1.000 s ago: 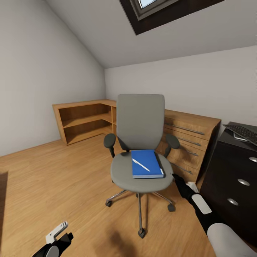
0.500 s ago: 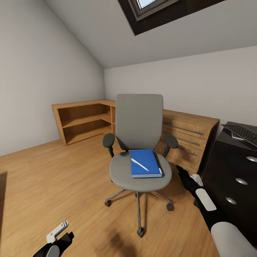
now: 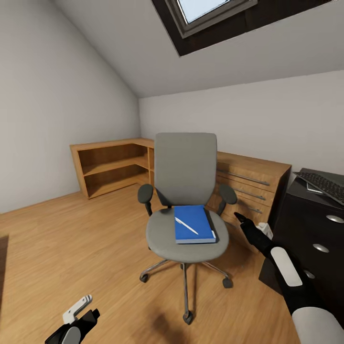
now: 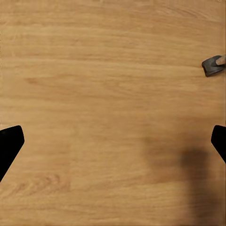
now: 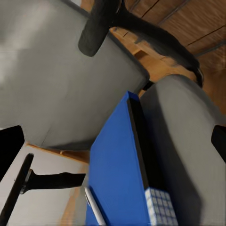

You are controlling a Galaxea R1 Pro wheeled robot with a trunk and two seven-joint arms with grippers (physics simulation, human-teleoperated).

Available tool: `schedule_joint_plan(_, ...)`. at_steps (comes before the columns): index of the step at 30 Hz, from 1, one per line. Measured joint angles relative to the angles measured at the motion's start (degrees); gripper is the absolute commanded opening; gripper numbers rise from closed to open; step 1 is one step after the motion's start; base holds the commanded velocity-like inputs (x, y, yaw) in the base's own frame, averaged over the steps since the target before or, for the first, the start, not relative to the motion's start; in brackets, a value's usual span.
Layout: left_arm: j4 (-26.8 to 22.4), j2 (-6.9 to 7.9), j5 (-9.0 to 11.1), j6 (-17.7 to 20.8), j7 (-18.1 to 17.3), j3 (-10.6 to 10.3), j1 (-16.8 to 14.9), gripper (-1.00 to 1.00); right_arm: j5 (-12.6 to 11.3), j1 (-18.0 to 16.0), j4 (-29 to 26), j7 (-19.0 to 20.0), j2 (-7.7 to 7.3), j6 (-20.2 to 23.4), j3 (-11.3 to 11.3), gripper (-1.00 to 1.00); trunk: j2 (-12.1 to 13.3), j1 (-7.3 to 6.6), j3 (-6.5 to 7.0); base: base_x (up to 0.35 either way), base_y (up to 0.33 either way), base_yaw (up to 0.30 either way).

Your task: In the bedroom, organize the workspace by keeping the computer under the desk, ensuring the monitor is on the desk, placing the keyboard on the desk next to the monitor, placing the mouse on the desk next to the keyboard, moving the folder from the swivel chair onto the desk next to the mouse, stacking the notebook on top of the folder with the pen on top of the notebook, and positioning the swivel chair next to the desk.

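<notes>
Blue folder (image 3: 193, 223) flat on the chair (image 3: 185, 210) seat, pen (image 3: 187, 226) loose on top; likely thick, light, slippery, so best pinched at the near edge; right claw (image 3: 237, 218) just beside the seat, spread open; left claw (image 3: 79, 308) open.

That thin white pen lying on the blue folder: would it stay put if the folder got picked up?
Probably not. The thin white pen lies loose on the flat bright blue folder's smooth cover, so a tilt would likely roll or slide it off. The folder itself looks thick and stiff. The grey swivel chair stands on casters, so a push could shift it.
</notes>
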Motion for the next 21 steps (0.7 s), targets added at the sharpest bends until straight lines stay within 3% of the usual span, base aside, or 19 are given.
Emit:
schedule_joint_plan(8, 0.0, -0.78, -0.34, 0.02, 0.32, -0.05, -0.07, 1.0, 0.99, 0.54, -4.01, -0.02, -1.79, 2.46, 0.27, 1.0, 3.21, -1.76, 1.44, 0.0, 0.0, 0.0)
schedule_joint_plan(21, 0.39, -0.97, -0.02, -0.05, -0.15, -0.03, -0.1, 1.0, 1.77, 1.71, -10.61, 0.12, -2.08, 3.0, 0.52, 1.0, 8.42, -4.61, 3.77, 0.0, 0.0, 0.0)
